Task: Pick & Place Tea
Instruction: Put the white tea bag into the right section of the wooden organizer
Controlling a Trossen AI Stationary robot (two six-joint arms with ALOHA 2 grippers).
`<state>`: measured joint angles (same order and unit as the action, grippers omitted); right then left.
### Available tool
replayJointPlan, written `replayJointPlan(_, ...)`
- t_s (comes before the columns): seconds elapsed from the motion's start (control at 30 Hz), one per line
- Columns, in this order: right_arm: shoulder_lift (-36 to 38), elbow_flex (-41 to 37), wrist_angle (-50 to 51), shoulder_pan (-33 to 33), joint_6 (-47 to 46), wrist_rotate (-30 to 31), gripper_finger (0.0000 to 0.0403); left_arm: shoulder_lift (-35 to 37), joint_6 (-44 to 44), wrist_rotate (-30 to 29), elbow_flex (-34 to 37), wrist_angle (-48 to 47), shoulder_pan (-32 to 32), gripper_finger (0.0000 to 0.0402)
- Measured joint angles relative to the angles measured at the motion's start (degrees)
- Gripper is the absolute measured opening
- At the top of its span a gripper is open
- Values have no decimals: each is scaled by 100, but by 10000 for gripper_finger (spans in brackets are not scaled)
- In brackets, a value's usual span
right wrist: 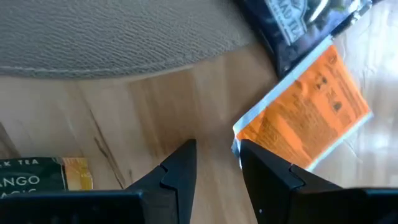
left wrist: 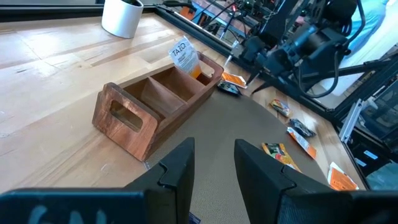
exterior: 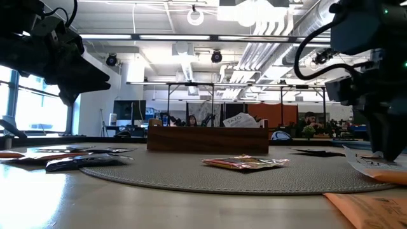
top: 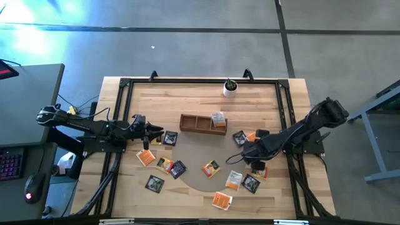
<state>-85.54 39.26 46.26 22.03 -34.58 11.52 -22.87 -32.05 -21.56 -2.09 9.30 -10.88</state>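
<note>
Several tea sachets lie scattered flat on the wooden table and the grey mat (top: 194,164). My right gripper (right wrist: 214,146) points down, open, low over bare wood at the mat's right edge (top: 249,152). One fingertip stands right beside a corner of an orange sachet (right wrist: 305,118), whose long edge lies against a dark sachet (right wrist: 298,18). Another sachet (right wrist: 37,177) lies flat on the other side. My left gripper (left wrist: 214,146) waits open and nearly level at the table's left (top: 156,134), facing the wooden box (left wrist: 155,102). A whitish sachet (left wrist: 185,56) stands in the box's end compartment.
The wooden box (top: 203,123) stands mid-table, at the mat's far edge. A small white cup with a plant (top: 230,88) stands at the far edge. Black frame rails (top: 119,125) run along the table's sides. More sachets (top: 222,200) lie near the front edge.
</note>
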Motion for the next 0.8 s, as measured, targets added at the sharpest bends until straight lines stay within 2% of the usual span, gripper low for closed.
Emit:
replayJointPlan(0.27,20,-129,-115,-10,118,156,110,0,0,-2,0,2,0,112)
replayJointPlan(0.53,13,-135,-168,-10,311,95,9,2,0,-2,0,0,0,112)
replayJointPlan(0.7,-16,-21,-91,-17,211,220,15,2,0,0,0,2,0,112)
replayJointPlan(0.8,-19,365,-20,-36,356,363,4,0,0,-2,0,2,0,112)
